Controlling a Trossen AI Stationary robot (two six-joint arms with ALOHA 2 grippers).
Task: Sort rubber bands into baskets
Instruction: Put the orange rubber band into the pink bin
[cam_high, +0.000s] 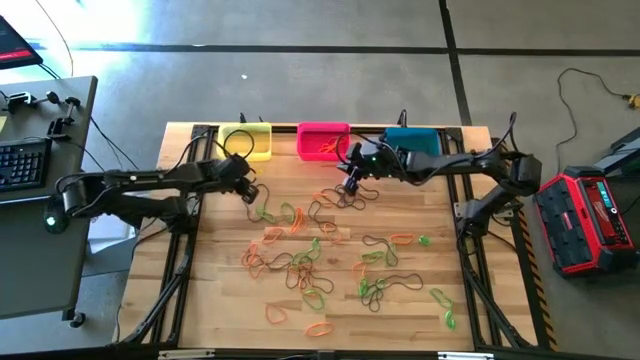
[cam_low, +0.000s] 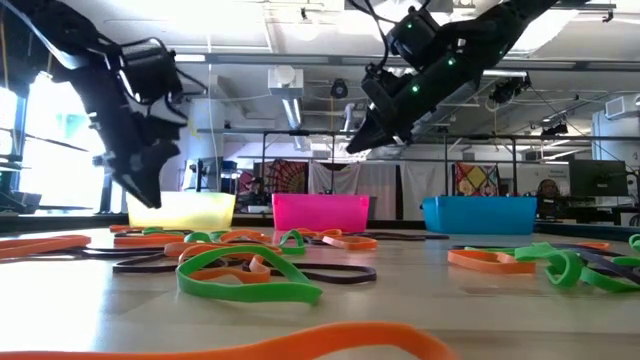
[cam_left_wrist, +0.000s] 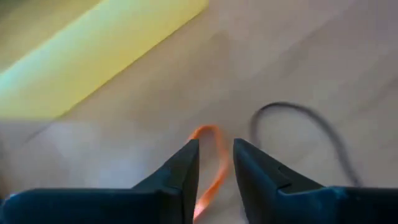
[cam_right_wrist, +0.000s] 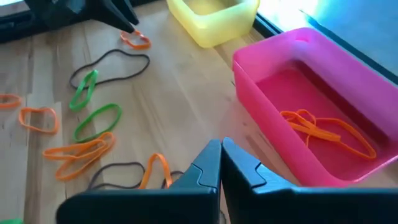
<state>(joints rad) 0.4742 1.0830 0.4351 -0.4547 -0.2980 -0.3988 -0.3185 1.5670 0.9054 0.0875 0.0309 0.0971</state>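
Fingers of the left gripper (cam_left_wrist: 216, 165) stand slightly apart, with an orange rubber band (cam_left_wrist: 211, 163) running between the tips; whether they pinch it or only straddle it cannot be told. In the high view this gripper (cam_high: 247, 189) sits left of centre, just below the yellow basket (cam_high: 246, 141), above the wooden table (cam_high: 210, 270).

The right gripper (cam_right_wrist: 220, 157) is pressed shut, its two tips meeting with nothing between them. In the high view it (cam_high: 352, 182) hangs near the middle, just below the pink basket (cam_high: 323, 140), and in the low view it (cam_low: 356, 143) is raised well above the table.

The pink basket (cam_right_wrist: 311, 118) holds a few orange bands (cam_right_wrist: 323, 129). The blue basket (cam_high: 412, 139) stands at the right end of the row along the upper edge of the table.

Green, orange and dark loose bands (cam_high: 310, 262) lie scattered over the centre and lower part of the table, many overlapping.
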